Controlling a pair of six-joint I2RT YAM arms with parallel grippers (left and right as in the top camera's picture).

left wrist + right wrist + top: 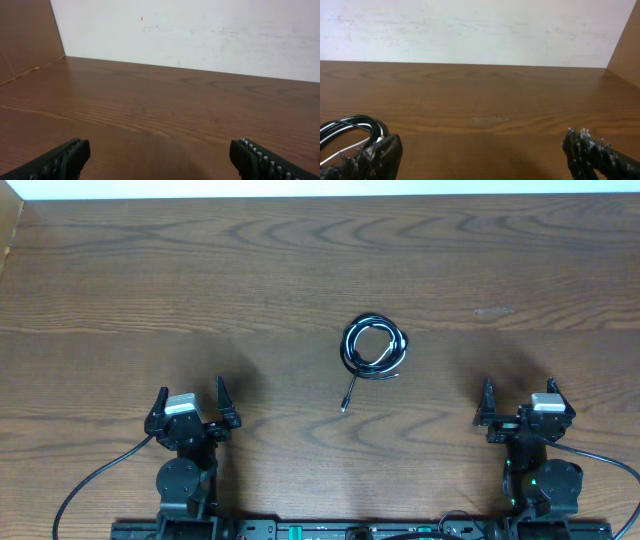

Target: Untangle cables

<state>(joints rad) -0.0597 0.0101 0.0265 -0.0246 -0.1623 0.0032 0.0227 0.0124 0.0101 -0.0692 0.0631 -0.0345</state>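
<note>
Left fingers (61, 159) are seen released, nothing held. Cable bundle (375, 347) is coiled mid-surface (250, 280), slightly right of centre, well apart from both arms. One black tail with plug end (345, 404) is trailed toward the near side. Right fingers (592, 150) are likewise released and empty. Coil should be pinned by one arm, tail drawn out slowly near the plug.

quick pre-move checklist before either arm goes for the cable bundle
1. Left gripper open, holding nothing: ok.
2. Right gripper open, holding nothing: ok.
3. Cables lie on the table between both arms, untouched: ok.
4. One plug end trails loose from the coil toward the arms: ok.
5. Bundle seen in left wrist view: not ok, only bare wood.
6. Which cord crosses over which: cannot tell.
</note>
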